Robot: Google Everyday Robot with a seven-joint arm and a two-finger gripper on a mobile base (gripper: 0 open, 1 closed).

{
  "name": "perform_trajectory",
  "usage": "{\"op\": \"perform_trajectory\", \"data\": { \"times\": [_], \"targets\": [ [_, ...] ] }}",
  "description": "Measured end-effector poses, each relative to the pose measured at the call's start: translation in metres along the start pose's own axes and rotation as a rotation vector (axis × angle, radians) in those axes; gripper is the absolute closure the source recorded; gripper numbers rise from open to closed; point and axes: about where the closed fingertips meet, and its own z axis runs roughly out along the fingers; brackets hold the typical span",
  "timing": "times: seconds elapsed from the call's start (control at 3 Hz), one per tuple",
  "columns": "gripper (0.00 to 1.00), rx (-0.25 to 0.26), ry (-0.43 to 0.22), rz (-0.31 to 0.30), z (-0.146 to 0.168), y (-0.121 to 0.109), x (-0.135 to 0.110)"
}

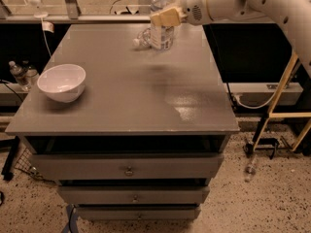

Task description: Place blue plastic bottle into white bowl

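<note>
a lab or workshop: grey drawer cabinet (129, 168) on a speckled floor (265, 205), loose cables (254, 104) behind, the robot's end effector (167, 16) gripping the blue plastic bottle (162, 35) above the far edge of the surface (126, 101).

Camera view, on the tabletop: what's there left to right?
white bowl → small clear bottle lying down → blue plastic bottle, with the gripper closed on it near the table's far edge.

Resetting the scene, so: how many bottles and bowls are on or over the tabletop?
Bottles: 2 (blue plastic bottle held in the gripper at the far edge; squashed clear bottle beside it)
Bowls: 1 (white bowl)
Total: 3
</note>
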Motion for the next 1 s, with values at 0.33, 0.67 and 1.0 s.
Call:
{"op": "perform_trajectory", "data": {
  "times": [0.33, 0.67, 1.0],
  "targets": [
    [1.00, -0.007, -0.006, -0.032, 0.000, 0.001, -0.004],
    [1.00, -0.010, -0.007, -0.032, 0.001, 0.002, -0.005],
    [1.00, -0.137, -0.048, -0.065, 0.022, 0.019, -0.035]
  ]
}}
